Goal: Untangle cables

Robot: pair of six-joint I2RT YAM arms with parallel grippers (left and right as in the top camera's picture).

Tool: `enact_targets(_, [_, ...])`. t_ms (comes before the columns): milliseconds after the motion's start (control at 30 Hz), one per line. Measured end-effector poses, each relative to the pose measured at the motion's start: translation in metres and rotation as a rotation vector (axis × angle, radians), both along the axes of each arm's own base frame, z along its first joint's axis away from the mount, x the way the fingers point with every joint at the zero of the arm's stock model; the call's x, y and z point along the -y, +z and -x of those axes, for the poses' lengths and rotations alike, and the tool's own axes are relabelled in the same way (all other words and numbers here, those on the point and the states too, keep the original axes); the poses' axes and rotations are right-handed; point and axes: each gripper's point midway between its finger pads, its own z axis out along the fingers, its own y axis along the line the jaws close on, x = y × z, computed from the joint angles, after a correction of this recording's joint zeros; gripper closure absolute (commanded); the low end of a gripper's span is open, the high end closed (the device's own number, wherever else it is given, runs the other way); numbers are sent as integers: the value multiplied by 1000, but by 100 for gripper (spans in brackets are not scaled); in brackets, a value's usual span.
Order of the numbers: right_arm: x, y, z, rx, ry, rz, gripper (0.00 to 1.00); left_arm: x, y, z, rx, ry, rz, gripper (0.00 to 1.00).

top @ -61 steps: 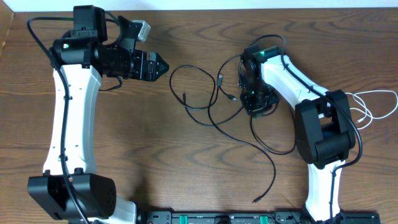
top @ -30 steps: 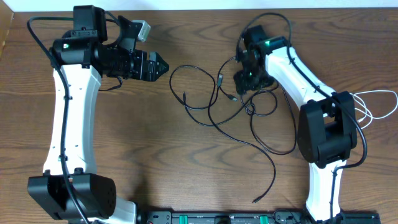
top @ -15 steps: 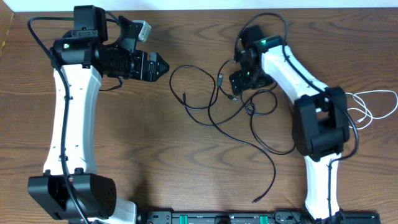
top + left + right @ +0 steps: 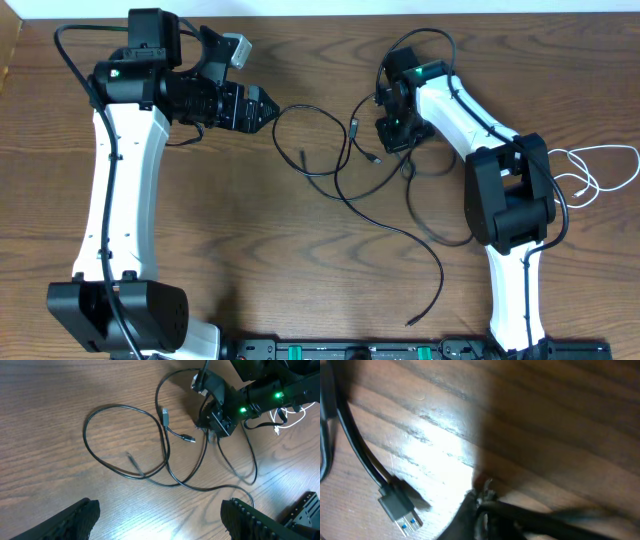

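Upper right: right gripper [image 4: 394, 133] pinched, apparently on a cable [image 4: 530, 512]; best lifted slowly off the tangle [image 4: 340, 165]. Left gripper [image 4: 160, 522] agape.

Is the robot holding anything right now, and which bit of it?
The right pincer is pinched shut on a thin black cable, partway along its length, not at an end. The left pincer is open and holds nothing.

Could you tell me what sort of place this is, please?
Probably a robotics lab bench. A left arm and a right arm work at a wooden table, loose cables lie between them, and an equipment rail runs along the front edge.
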Motion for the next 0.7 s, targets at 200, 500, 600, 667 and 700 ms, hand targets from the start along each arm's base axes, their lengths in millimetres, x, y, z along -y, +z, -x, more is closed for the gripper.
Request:
enact_targets(200, [0, 0, 7, -24, 5, 10, 99, 0, 0, 0, -1, 0, 0, 17])
enact_targets(500, [-13, 6, 17, -43, 53, 18, 99, 0, 0, 0, -2, 0, 0, 18])
enact_targets(600, [-18, 20, 9, -18, 65, 9, 99, 0, 0, 0, -3, 0, 0, 18])
enact_targets(667, [-22, 33, 3, 4, 71, 0, 99, 0, 0, 1, -4, 0, 0, 17])
enact_targets(700, [-24, 42, -1, 19, 73, -5, 99, 0, -1, 1, -5, 0, 0, 17])
